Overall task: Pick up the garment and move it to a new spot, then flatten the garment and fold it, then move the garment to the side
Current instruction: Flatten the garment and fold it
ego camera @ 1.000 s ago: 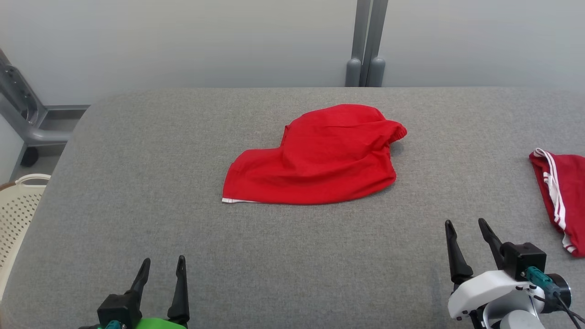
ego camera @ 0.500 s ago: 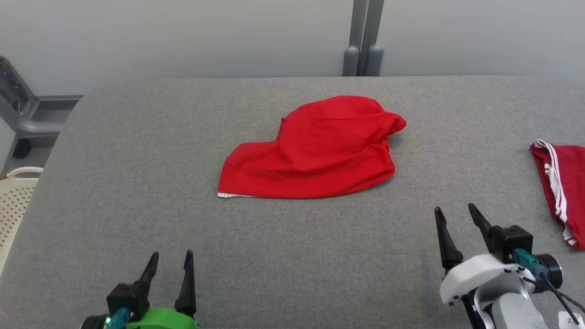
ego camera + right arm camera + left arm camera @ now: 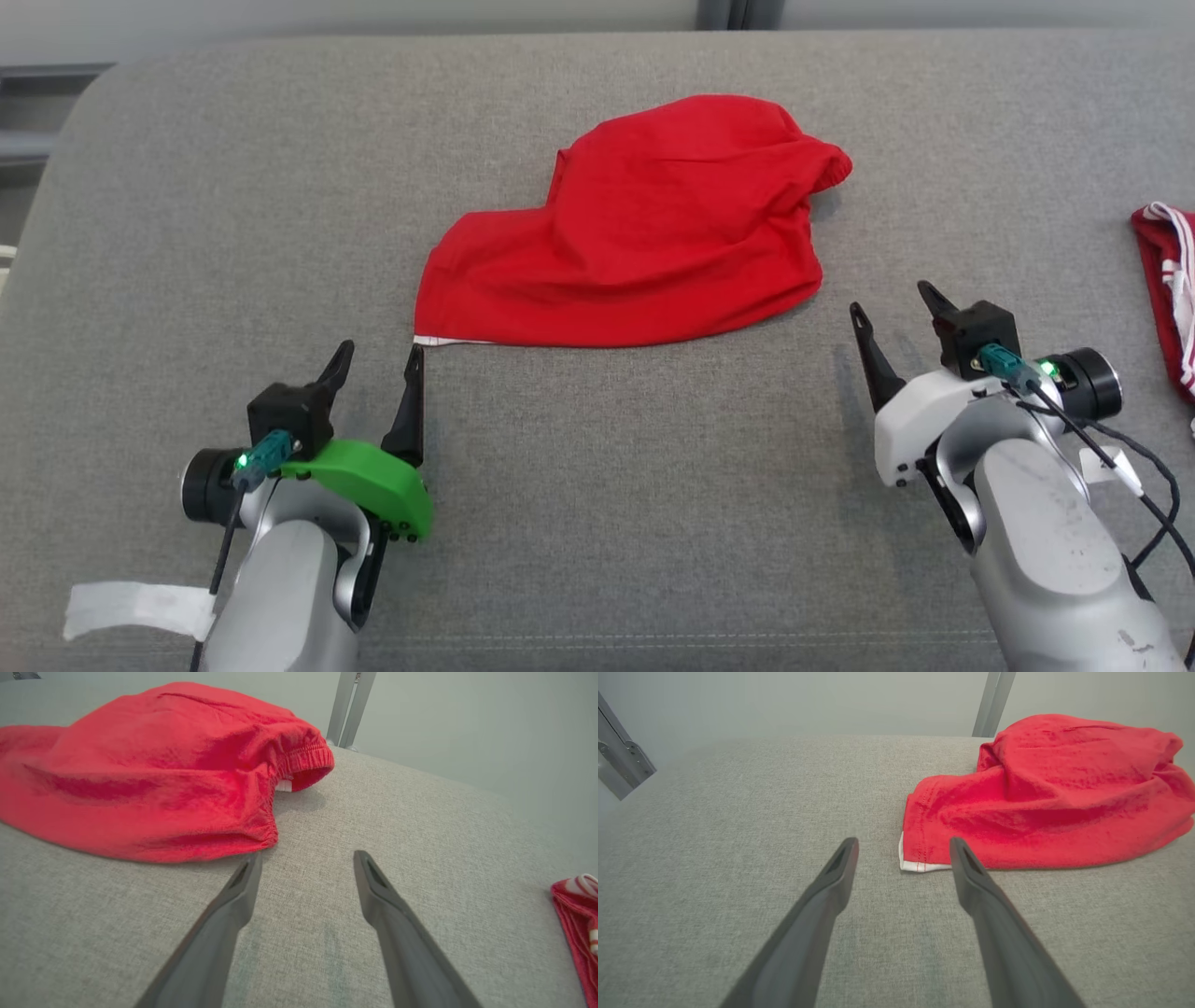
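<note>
Both arms have closed in since a second ago, and the head camera has tipped down with them, so the pick-up looks about to begin. The left gripper [image 3: 381, 348], fingers apart and empty, has its inner tip just beside the white-edged hem corner [image 3: 920, 863]; whether it touches is hard to tell. The red garment [image 3: 635, 233] lies crumpled mid-way across the grey padded table [image 3: 597, 485], apparently unmoved. The right gripper [image 3: 889, 297], likewise spread and empty, points near the elastic waistband [image 3: 303, 760].
</note>
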You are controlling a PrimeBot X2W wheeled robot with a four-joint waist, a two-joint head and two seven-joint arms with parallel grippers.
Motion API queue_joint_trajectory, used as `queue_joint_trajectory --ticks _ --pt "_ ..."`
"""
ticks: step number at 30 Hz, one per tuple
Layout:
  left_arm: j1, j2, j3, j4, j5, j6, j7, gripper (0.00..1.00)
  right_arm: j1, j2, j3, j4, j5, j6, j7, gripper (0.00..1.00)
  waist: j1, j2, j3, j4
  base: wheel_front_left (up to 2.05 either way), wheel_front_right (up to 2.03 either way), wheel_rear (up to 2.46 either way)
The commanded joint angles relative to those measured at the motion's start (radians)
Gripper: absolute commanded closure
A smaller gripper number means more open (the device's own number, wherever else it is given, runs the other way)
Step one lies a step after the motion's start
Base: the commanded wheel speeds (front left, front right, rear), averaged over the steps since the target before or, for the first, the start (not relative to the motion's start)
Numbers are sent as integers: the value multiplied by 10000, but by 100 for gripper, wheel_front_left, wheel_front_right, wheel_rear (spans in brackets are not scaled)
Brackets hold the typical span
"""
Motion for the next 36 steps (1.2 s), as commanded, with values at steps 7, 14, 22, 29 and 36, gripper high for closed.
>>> queue_joint_trajectory --ticks 7,14,22,29,36 --pt "-994 -71 -112 931 -168 -16 -147 0 -1126 -152 370 1071 217 -13 -296 0 0 -1 1087 -145 0 0 0" --pt "-1561 -132 -226 1651 -390 -13 -339 0 -1757 -174 632 1922 186 -13 -678 0 0 -1 1454 -116 0 0 0" --pt "-2196 -165 -542 2230 -478 -43 -411 15 -2351 -180 982 2713 81 -13 -956 0 0 -1 1770 -83 0 0 0" --pt "-2279 -185 -758 2638 -633 -69 -459 68 -2524 -175 1610 3274 359 -5 -1136 0 0 -1 1770 35 0 0 0" --pt "-2361 -178 -847 2756 -782 -69 -477 74 -2816 -342 2493 3179 902 -5 -1383 0 0 -1 1758 92 0 0 0"
